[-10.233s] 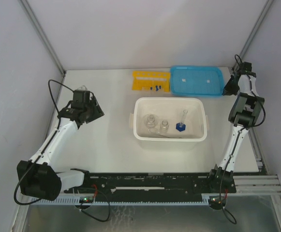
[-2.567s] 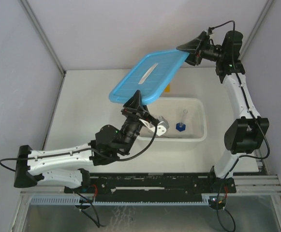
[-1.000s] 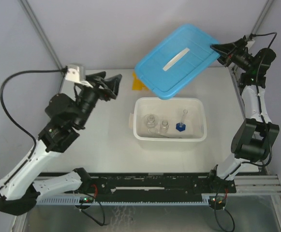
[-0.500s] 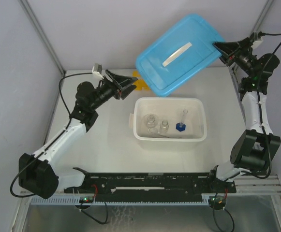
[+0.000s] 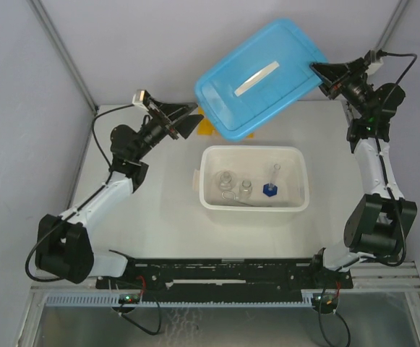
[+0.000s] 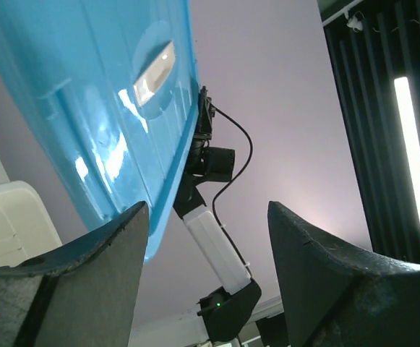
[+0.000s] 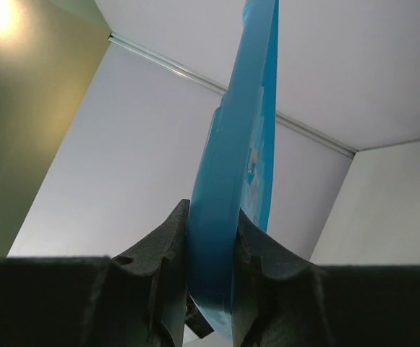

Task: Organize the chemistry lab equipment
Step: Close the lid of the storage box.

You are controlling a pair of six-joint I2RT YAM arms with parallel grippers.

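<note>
Since half a second ago, the left gripper (image 5: 183, 120) has moved slightly left beside the blue lid (image 5: 256, 76), and the lid has drifted slightly left while held high above the table (image 5: 152, 210).

At the left of the overhead view, the left gripper is raised over the table, its 2 fingers (image 6: 72, 282) spread wide apart and holding nothing. Its tips sit just beside the lid's lower left corner; whether they touch cannot be told. From its wrist camera the lid's underside fills the upper left, seen between the 2 fingers.

Just right of that gripper, only a small yellow sliver of the tube rack (image 5: 206, 127) shows on the table below the lid's edge; the rest is hidden.

In the middle sits the white tub (image 5: 293, 202). Inside it are 2 small clear glass vessels (image 5: 236, 184) side by side, a thin metal piece in front of them, and a clear tube standing upright on a blue base (image 5: 270, 183).

At the right, the right gripper (image 5: 321, 75) is up at the far right with its fingers (image 7: 170, 271) clamped on the lid's right edge, holding it tilted in the air.
</note>
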